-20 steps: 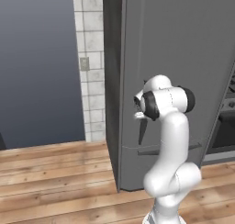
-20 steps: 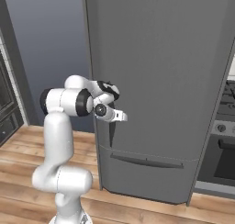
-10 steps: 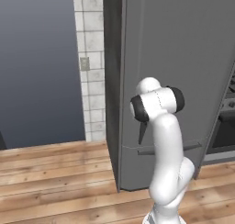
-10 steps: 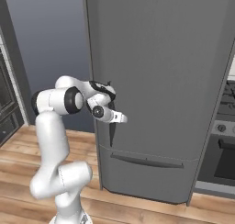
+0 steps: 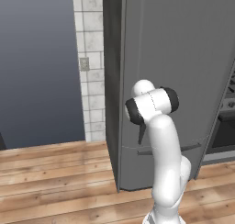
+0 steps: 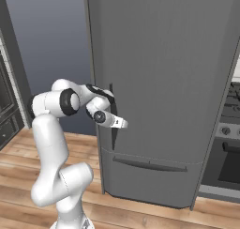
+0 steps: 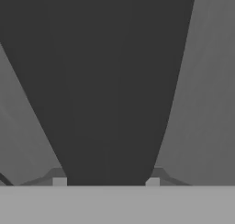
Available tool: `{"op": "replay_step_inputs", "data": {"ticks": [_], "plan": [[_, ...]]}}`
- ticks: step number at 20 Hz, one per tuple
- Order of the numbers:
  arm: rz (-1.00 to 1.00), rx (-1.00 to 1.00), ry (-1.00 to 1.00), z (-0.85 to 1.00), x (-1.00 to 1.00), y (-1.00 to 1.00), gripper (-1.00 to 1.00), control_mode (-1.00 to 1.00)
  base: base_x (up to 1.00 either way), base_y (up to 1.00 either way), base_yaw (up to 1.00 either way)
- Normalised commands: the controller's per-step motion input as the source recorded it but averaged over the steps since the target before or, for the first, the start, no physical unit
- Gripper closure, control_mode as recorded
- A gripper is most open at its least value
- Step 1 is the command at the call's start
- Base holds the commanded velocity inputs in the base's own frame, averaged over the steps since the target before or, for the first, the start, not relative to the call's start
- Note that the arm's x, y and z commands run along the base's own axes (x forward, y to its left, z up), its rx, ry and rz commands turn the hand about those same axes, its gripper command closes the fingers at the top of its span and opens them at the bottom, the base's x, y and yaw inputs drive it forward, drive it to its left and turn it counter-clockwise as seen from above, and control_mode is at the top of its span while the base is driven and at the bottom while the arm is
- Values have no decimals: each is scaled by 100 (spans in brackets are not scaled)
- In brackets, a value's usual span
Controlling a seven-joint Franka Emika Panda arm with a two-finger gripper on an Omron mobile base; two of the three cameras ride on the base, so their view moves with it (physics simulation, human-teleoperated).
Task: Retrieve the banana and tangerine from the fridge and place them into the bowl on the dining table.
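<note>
The tall grey fridge (image 5: 183,71) (image 6: 178,73) stands with its door closed. The banana and the tangerine are hidden, and the bowl and the dining table are out of view. My gripper (image 6: 112,107) (image 7: 106,182) is at the dark vertical handle recess (image 6: 113,139) on the door's left edge. In the hand view the dark handle (image 7: 110,81) spans the gap between both fingertips (image 7: 59,182), which press on its sides. From the left base view, the hand is hidden behind my white arm.
A dark oven range (image 6: 225,143) (image 5: 227,122) stands right of the fridge. A tiled wall strip (image 5: 89,58) with a socket is on its left. The fridge's lower drawer (image 6: 150,176) sits under the door. Wooden floor (image 5: 50,172) lies open to the left.
The jaws have narrowed onto the fridge handle. The arm's elbow has swung over and its upper links have shifted, while the hand stayed at the door's left edge.
</note>
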Motion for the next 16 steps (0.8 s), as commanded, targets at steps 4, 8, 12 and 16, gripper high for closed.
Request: {"op": "replay_step_inputs", "data": {"ticks": [4,8,12,16], "plan": [[34,22,-6,-36,-3,-18,100,-100,0,0,0],[39,23,-2,-25,-20,-16,100,-100,0,0,0],[43,24,-2,-4,-32,-1,100,-100,0,0,0],[42,21,0,0,-64,0,100,-100,0,0,0]]}}
